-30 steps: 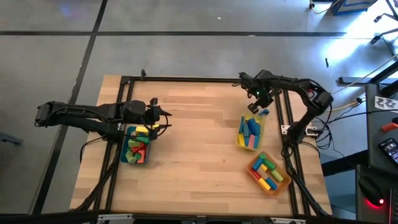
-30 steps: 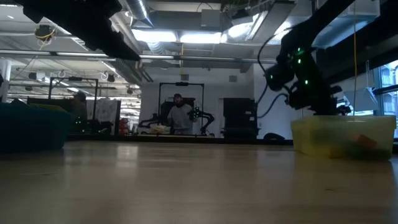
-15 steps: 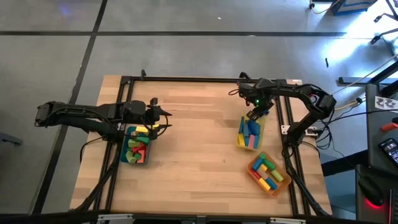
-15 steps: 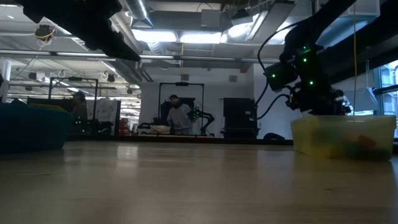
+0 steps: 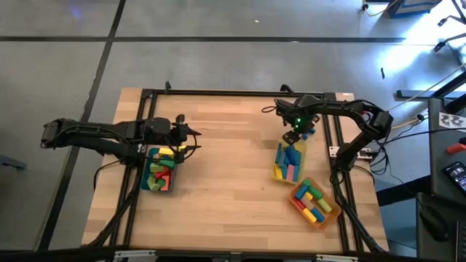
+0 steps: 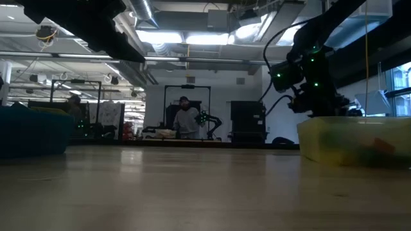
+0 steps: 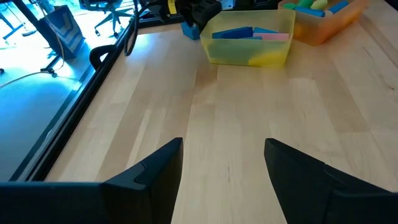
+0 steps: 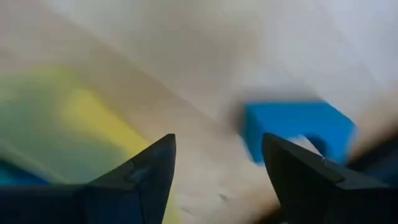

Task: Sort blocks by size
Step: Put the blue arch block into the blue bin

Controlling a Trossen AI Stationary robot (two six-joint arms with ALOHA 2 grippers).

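Observation:
My right gripper [image 5: 291,136] points down, open, at the far end of the yellow tray [image 5: 277,169], which holds blue, pink and yellow blocks [image 5: 291,156]. Bare wood shows between its fingers [image 8: 217,140]. A blue arch block [image 8: 298,127] lies on the table just beyond one finger, beside the tray's far corner [image 7: 191,30]. My left gripper [image 5: 195,136] waits open above the table's left half [image 7: 224,146], by the far end of a teal tray [image 5: 148,173] full of mixed blocks [image 5: 162,171]. My right gripper stands close to the blue arch block [image 8: 323,140] with one finger [image 8: 311,177] and close to the yellow tray's rim [image 8: 93,112] with the other. Whether either finger touches, I cannot tell.
An orange tray [image 5: 332,214] with yellow, blue and green blocks sits at the near right. A black frame rail [image 5: 333,156] runs along the table's right side, close to the right arm. Bare wood [image 5: 226,160] lies between the teal and yellow trays.
My right gripper has gone toward the table's left edge and slightly down, coming to the yellow tray's far end. The yellow tray has slid a little toward the near edge.

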